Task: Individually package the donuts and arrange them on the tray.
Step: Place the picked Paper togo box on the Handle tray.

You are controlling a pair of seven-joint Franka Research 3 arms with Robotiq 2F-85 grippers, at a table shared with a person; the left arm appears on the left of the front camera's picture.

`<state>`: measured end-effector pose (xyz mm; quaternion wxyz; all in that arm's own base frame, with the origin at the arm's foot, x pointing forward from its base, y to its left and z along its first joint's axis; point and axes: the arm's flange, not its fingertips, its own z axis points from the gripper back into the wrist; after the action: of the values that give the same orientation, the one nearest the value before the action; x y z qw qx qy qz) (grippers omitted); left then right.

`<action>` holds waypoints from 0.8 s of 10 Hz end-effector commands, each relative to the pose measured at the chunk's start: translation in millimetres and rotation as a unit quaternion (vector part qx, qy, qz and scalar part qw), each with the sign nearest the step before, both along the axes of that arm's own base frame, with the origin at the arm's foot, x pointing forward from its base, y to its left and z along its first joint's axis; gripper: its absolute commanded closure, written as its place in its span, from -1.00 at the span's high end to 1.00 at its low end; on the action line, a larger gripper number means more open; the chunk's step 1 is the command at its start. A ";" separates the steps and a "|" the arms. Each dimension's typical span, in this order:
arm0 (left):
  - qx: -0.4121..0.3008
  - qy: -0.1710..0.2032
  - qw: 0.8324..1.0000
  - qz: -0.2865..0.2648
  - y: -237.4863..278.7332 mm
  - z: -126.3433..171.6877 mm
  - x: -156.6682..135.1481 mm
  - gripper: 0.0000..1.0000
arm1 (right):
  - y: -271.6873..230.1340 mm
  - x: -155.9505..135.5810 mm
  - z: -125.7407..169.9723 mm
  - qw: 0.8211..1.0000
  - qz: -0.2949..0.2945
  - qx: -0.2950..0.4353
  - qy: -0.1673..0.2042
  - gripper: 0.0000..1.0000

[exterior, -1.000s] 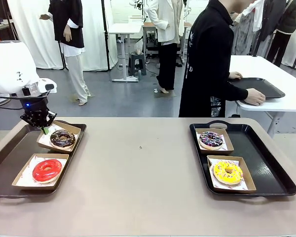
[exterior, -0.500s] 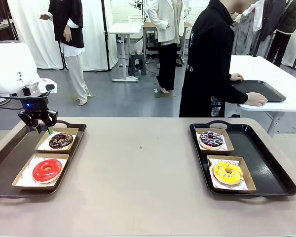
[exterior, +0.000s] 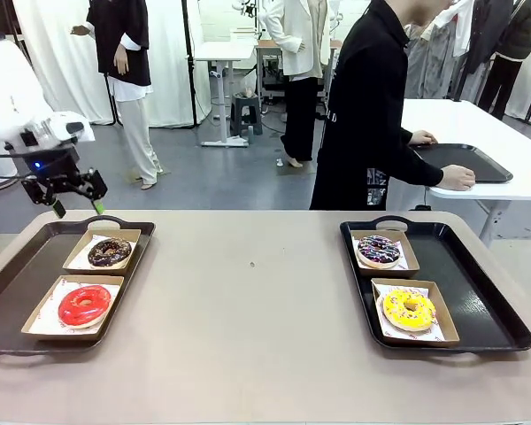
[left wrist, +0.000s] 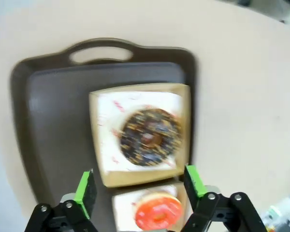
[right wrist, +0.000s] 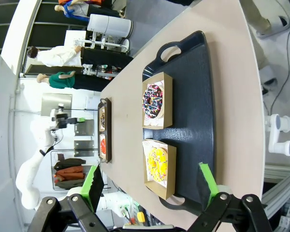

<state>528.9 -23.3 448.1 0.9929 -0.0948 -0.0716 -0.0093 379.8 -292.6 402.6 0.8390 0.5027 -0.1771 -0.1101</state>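
You see all four donuts boxed on trays: nearest you, the glossy red ring donut [exterior: 84, 305] and yellow sprinkled donut [exterior: 409, 308]; behind them, the chocolate brown donut [exterior: 110, 251] and purple white-sprinkled donut [exterior: 379, 251]. The left gripper [exterior: 73, 206] hangs wide and empty above; the right gripper [right wrist: 150, 186] gapes empty too. Packaging looks finished. No legible writing.

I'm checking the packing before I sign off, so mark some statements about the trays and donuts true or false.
1. The chocolate donut sits in a box on the left tray. True.
2. The left hand grips the red donut. False: it is open and lifted above the tray's far end, holding nothing.
3. The right tray holds three boxed donuts. False: two, the purple donut and the yellow donut.
4. The right hand is open. True.
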 end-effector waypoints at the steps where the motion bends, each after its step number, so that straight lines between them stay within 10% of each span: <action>1: -0.134 -0.008 0.990 -0.032 29.0 37.5 -47.4 1.00 | -0.2 1.5 0.2 1.000 -0.003 0.003 -0.002 1.00; 4: -0.307 -0.021 0.951 0.020 94.2 79.2 -106.8 1.00 | -0.2 1.5 0.2 1.000 -0.003 0.003 -0.002 1.00; 8: -0.503 -0.068 0.859 0.070 207.6 44.2 -163.5 1.00 | -0.2 1.5 0.2 1.000 -0.003 0.003 -0.002 1.00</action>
<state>358.8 175.2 511.8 0.8334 -0.5302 -0.1215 0.0980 379.7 -292.8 402.6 0.8389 0.5026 -0.1772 -0.1103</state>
